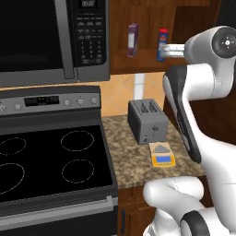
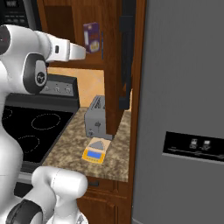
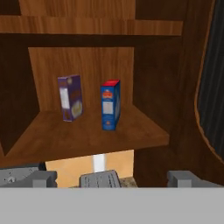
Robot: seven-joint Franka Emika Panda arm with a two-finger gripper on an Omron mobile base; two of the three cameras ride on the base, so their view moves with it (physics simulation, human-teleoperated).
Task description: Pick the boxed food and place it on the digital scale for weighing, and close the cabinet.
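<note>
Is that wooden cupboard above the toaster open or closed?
Open: the cabinet shows its bare shelf with the boxed food standing upright, its door swung aside.

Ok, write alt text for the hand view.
A blue box with a red top stands upright on the shelf of an open wooden cabinet, apart from a purple box to its left. The dark panel of the open door fills the right edge.
</note>
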